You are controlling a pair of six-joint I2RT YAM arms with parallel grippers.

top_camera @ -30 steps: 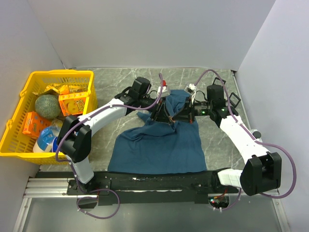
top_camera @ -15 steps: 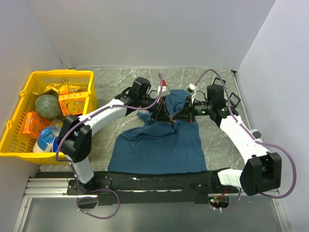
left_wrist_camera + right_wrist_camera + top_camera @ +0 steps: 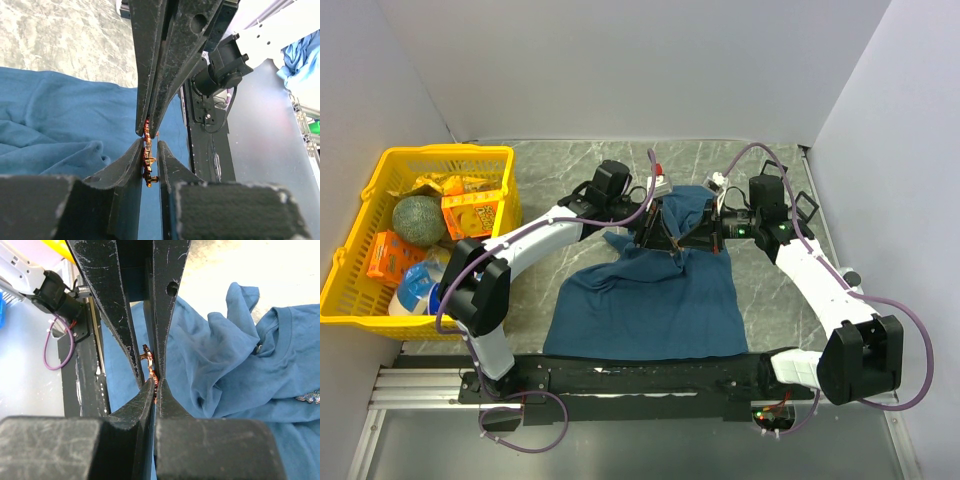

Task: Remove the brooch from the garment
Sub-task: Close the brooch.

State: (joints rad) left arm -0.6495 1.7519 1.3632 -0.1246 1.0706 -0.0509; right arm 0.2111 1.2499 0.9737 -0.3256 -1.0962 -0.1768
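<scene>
Brooch, small and coppery, sits pinched between the narrow left claw and the nearly closed right claw, over the bunched upper end of the teal garment on the worktop. Whether it is free of the cloth cannot be told, so removal seems begun but unfinished. At far left, a yellow basket holds a green round fruit, orange boxes and a blue-and-white tub.
</scene>
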